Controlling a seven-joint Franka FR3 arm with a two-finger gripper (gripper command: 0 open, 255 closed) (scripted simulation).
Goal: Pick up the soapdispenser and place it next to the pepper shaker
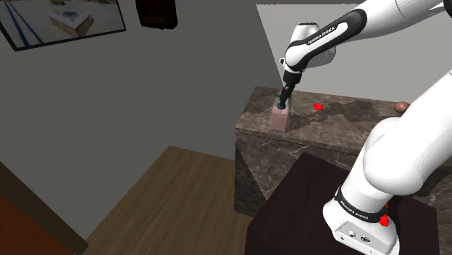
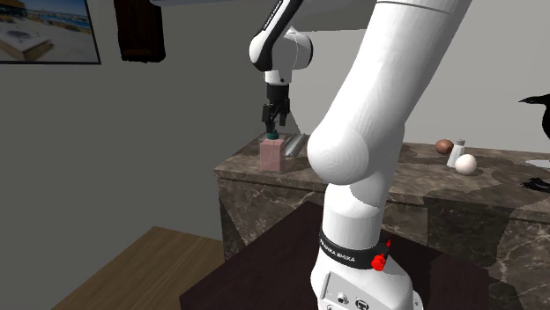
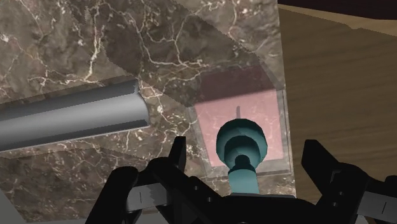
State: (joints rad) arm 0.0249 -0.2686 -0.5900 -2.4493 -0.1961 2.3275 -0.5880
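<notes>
While the white arm reaches toward the upper middle of the shoulder view, its black gripper [image 1: 284, 98] hangs directly over the soap dispenser [image 1: 279, 117]. The dispenser is a pale pink block with a teal pump [image 1: 282, 103] on top. It stands upright near the left corner of the dark marbled counter [image 1: 340, 127], close to the edge facing the wooden floor [image 1: 170, 195].

In the wrist view the gripper [image 3: 247, 147] is spread wide. Its two fingers [image 3: 177, 153] stand on either side of the teal pump [image 3: 240, 145], with a clear gap on each side and no contact, so it holds nothing. The pink body [image 3: 238, 105] shows below the pump, and a grey bar [image 3: 70, 118] lies on the stone just beside it.

In the second exterior view the gripper [image 2: 274, 123] sits left of centre, just above the soap dispenser [image 2: 272, 155], and the grey bar [image 2: 294, 143] is close on the dispenser's right. The pepper shaker [image 2: 456, 155], pale and upright, stands well apart from them toward the right of that frame, between a brown egg [image 2: 444, 146] and a white egg [image 2: 465, 163].

In the shoulder view a small red object [image 1: 317, 106] lies on the counter to the right of the dispenser. The dark stand [image 1: 304, 210] fills the lower right.
</notes>
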